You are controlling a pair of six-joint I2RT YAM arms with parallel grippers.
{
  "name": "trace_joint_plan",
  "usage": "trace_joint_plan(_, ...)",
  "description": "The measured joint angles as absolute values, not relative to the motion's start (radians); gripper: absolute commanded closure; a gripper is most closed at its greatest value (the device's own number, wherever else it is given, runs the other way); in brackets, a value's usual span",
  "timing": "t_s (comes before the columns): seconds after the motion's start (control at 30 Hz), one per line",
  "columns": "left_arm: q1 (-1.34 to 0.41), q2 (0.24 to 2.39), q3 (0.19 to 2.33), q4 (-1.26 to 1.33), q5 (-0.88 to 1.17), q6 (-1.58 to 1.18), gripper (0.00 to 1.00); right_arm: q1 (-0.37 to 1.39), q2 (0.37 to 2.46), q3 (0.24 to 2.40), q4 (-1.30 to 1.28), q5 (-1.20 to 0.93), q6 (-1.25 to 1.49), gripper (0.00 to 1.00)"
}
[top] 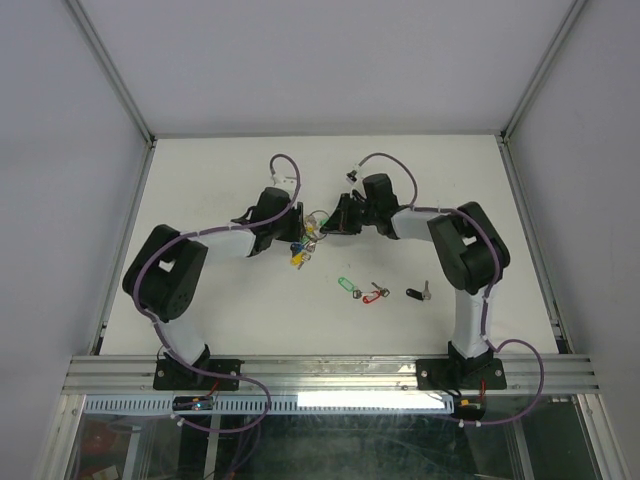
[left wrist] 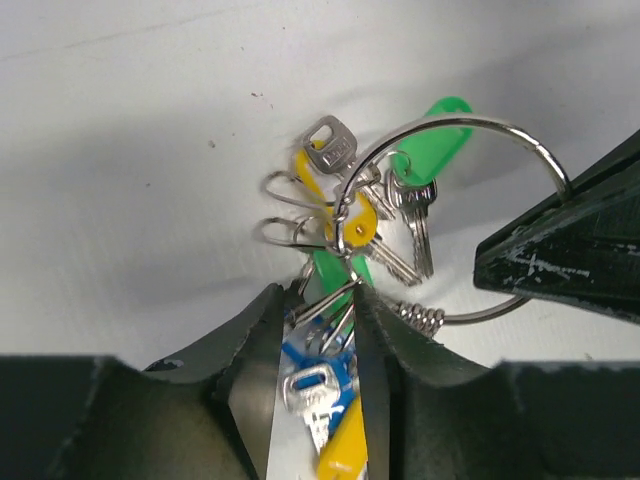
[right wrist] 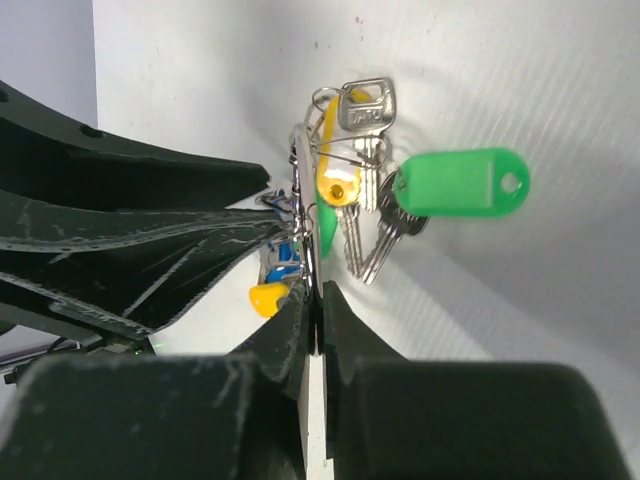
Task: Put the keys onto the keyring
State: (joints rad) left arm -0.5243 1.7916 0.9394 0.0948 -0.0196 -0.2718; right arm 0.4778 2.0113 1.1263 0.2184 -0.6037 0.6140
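Keyring (left wrist: pixel 470 120), pinched by right fingers (right wrist: pixel 350 325): I should hold firm, spreading its coil for the keys (top: pixel 375 293).

A white table (top: pixel 400 335), grey walls (top: pixel 300 60), an aluminium rail (top: pixel 330 372).

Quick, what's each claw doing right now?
Left gripper: opening around the bunch of keys hanging from the keyring.
Right gripper: shut on the keyring's wire.

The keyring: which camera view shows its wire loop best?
The left wrist view: the keyring faces the camera there, and its loop is nearly whole. The right wrist view sees it edge-on, as a thin line. The top view shows it only as a small loop.
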Motion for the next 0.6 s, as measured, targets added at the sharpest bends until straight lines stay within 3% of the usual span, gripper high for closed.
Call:
trace_joint_plan(0.23, -0.524, 1.537, 0.916, 0.006, -0.065, -0.268, 0.43, 0.476, 1.871, 1.093, 0.154, -0.577, 0.58, 1.0)
trace_joint_plan(0.6, -0.524, 1.103, 0.894, -0.115, -0.099, -0.269, 0.37, 0.485, 1.446, 0.952, 0.101, -0.402, 0.303, 1.0)
